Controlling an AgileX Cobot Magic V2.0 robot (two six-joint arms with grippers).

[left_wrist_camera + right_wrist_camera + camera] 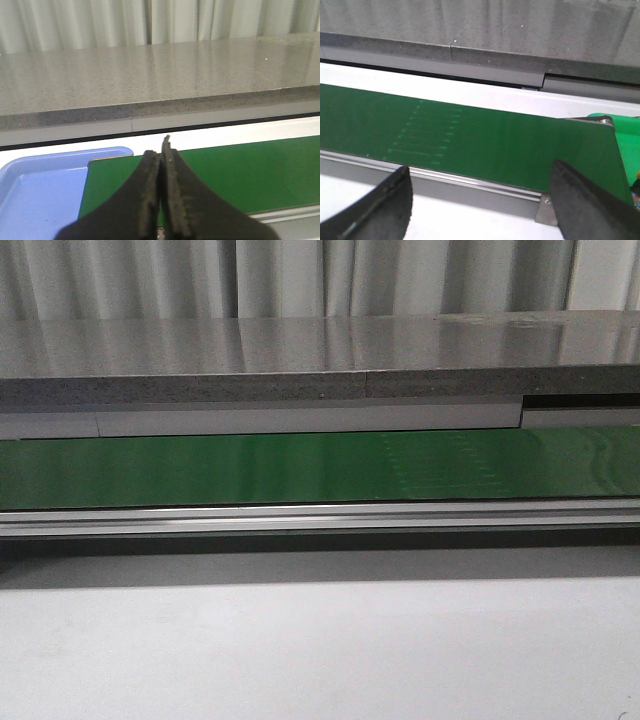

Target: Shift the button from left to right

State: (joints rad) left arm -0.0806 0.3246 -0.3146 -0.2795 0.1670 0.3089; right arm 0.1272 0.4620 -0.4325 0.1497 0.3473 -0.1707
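A green belt (300, 468) was shown between a grey stone shelf (300, 350) and white table (300, 640), before pale curtains (120, 275); the left gripper (161, 165) was clenched beside a blue tray (35, 190), the right gripper (480, 195) spread, no button seen.

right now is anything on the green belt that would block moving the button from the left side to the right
Nothing visible does: the green belt is bare in all three views. The button itself is not in view. The left gripper is shut, the right gripper open.
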